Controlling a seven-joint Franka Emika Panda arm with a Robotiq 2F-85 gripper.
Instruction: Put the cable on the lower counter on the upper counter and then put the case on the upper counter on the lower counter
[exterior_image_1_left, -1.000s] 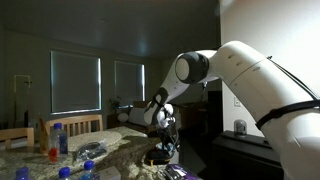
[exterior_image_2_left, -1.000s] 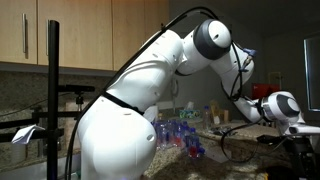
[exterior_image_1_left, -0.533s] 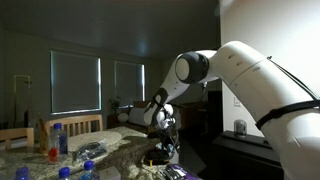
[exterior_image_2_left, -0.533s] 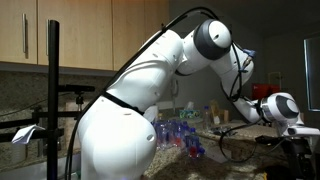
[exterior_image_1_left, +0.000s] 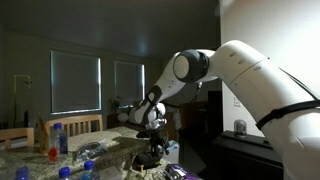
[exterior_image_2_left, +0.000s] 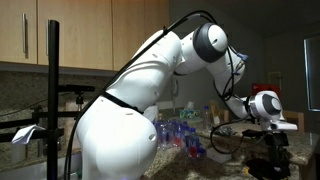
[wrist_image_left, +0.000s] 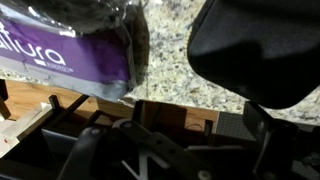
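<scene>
In the wrist view, the case (wrist_image_left: 262, 48) is a black rounded shape lying on the speckled granite of the lower counter (wrist_image_left: 185, 60), at the upper right. My gripper (wrist_image_left: 190, 122) hangs just off the granite edge with its jaws spread wide and nothing between them. One finger pad (wrist_image_left: 240, 126) shows grey on the right. In both exterior views the gripper (exterior_image_1_left: 153, 152) (exterior_image_2_left: 265, 152) points down at the counter's end. The cable does not show clearly in any view.
A purple printed packet (wrist_image_left: 70, 50) lies on the granite left of the case. Several clear bottles with blue caps (exterior_image_1_left: 60, 140) (exterior_image_2_left: 180, 132) stand on the counter. A dark cabinet with a metal cup (exterior_image_1_left: 240, 128) stands beside the arm.
The wrist has swung sideways away from the counter's end. The jaws stay wide.
</scene>
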